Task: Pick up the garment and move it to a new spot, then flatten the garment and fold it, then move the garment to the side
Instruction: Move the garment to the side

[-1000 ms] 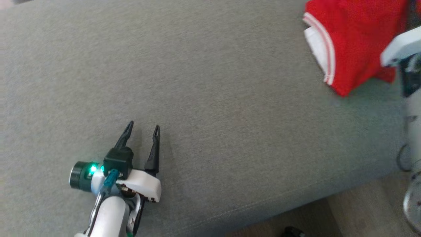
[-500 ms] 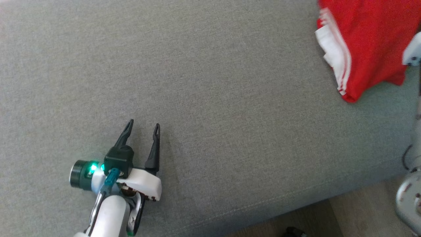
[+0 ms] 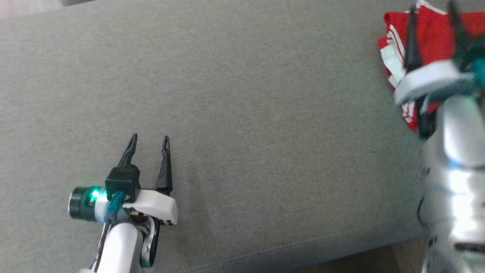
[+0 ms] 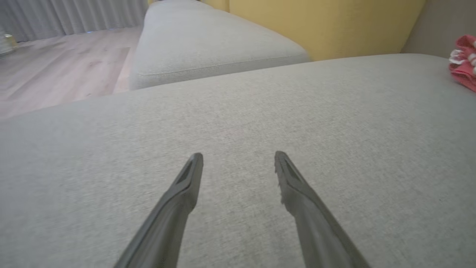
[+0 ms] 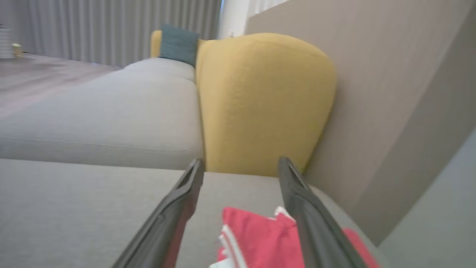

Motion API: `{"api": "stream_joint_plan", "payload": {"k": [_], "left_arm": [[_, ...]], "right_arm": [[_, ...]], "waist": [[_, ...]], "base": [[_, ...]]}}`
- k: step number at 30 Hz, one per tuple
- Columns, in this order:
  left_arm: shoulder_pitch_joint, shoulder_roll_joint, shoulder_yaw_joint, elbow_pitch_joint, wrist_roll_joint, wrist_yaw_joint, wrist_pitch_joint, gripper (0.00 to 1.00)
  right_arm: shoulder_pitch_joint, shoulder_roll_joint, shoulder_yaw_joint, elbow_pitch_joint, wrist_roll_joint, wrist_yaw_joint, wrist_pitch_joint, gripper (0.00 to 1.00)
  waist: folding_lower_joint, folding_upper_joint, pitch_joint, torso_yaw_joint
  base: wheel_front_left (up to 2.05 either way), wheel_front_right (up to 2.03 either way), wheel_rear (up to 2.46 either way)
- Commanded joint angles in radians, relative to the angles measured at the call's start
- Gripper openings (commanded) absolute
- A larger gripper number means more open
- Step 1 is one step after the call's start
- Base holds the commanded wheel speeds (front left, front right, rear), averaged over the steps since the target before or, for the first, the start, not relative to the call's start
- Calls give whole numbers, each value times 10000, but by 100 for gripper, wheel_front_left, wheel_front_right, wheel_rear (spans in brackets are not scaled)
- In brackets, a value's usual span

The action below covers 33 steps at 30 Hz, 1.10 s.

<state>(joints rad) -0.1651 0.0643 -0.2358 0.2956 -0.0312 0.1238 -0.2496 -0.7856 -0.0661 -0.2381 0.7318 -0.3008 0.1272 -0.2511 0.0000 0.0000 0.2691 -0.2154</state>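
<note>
The right gripper [image 5: 241,163] stands wide open with nothing held. The garment [image 5: 260,238] lies under and between its fingers, a red bundle with white trim at the right end of the seat [image 5: 93,208], near the yellow cushion [image 5: 260,104]. Neither finger touches the cloth. The garment looks set aside, so the step is likely the release. The gripper should rise straight up, jaws wide, lest a fingertip snag the mesh and spoil the fold. The left gripper [image 3: 149,141] hangs open and empty over bare seat, well apart.
</note>
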Motion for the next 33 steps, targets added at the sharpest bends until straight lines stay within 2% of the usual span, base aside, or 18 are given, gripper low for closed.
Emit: {"api": "stream_joint_plan", "payload": {"k": [1,8,13,21,33], "left_arm": [[31,42,472,-339,-127,127,-122,100],[400,-5,741,-270,-157,281,-122,100],[737,-15,969,-150,-177,357,-122,100],[1293,-30,1516,-245,-289,517,-122,100],[1576,-28,1935,-340,-344,306,-122,100]], "right_arm": [[597,122,688,-652,697,35,-104,100],[2562,154,1938,-1379,2491,35,-105,100],[3634,156,2345,-1563,3327,35,-106,100],[4440,157,2682,-1678,3822,35,-106,100],[4813,158,3242,-1625,4291,35,-106,100]], "waist": [[0,0,-373,433],[0,0,-1007,1178],[0,0,-1496,1618],[0,0,-2155,1911],[0,0,-2644,2005]], "base": [[0,0,0],[0,0,0],[0,0,0],[0,0,0],[0,0,0]]}}
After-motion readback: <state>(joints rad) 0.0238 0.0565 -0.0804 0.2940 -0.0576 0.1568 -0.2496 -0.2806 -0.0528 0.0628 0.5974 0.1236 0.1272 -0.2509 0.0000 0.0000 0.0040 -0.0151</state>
